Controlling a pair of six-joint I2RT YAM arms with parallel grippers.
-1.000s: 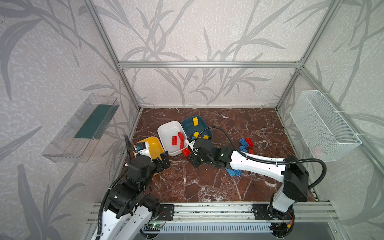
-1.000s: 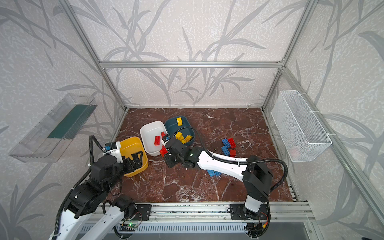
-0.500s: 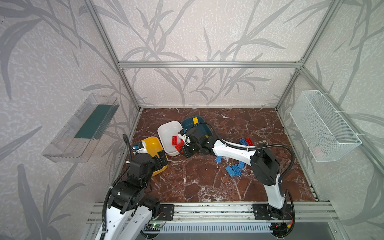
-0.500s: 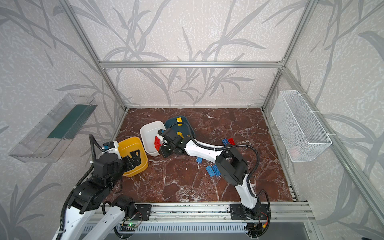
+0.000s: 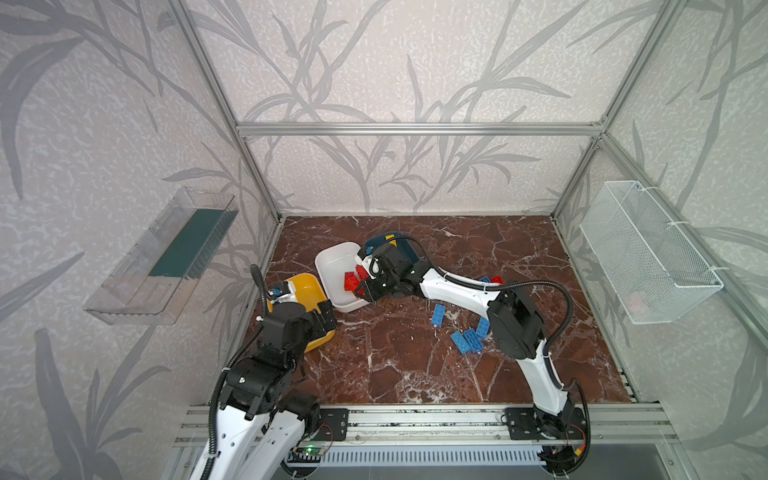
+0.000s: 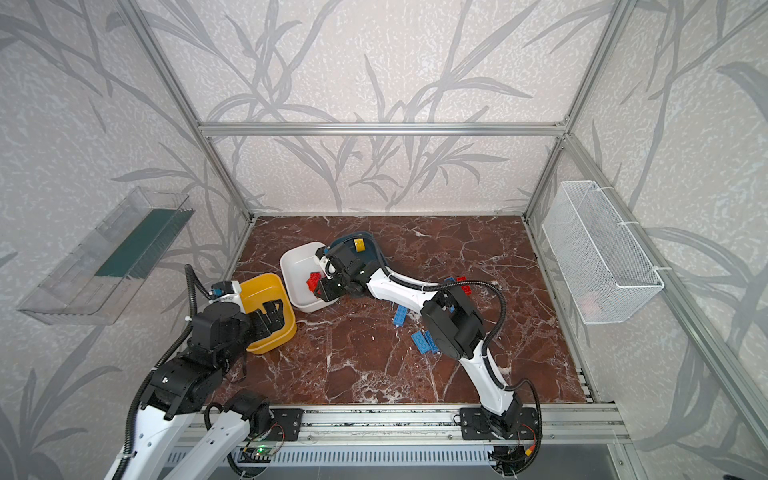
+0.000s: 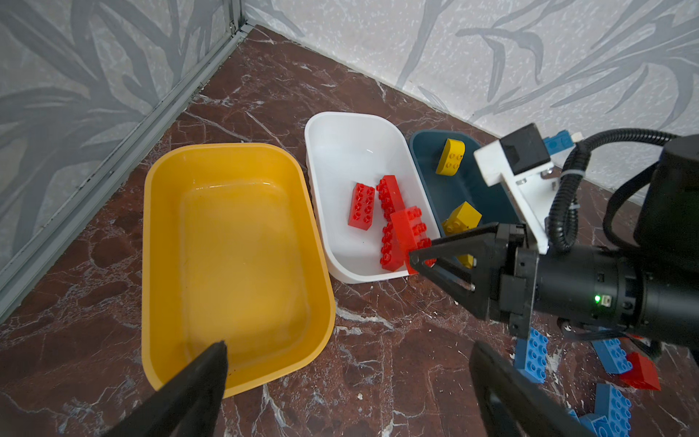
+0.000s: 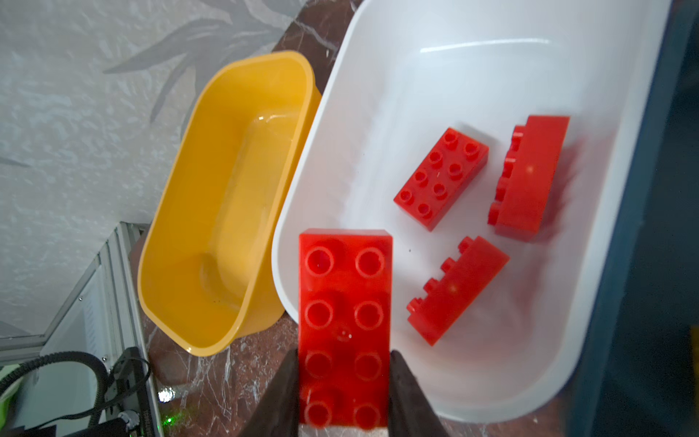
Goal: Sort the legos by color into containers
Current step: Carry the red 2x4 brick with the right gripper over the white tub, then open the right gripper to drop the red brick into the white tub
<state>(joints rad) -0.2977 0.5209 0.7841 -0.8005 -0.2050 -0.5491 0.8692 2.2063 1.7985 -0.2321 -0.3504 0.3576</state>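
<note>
Right wrist view: the right gripper (image 8: 344,363) is clamped on a glossy red eight-stud brick (image 8: 345,295), held over the rim of the smooth white tub (image 8: 491,94), where three more red bricks (image 8: 440,178) lie. The left gripper (image 7: 348,348) gapes wide above the front rim of the rounded mustard tub (image 7: 234,246). The teal tub (image 7: 476,185) holds yellow bricks (image 7: 450,157). Loose blue bricks (image 5: 467,340) lie on the marble bench (image 5: 395,365) toward its right edge, with bare room along its front edge.

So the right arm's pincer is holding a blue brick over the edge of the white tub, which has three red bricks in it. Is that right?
Not quite. The brick in the right pincer is red, not blue; the right wrist view shows it clearly. The rest stands: it is over the edge of the white tub, which has three red bricks in it.
</note>
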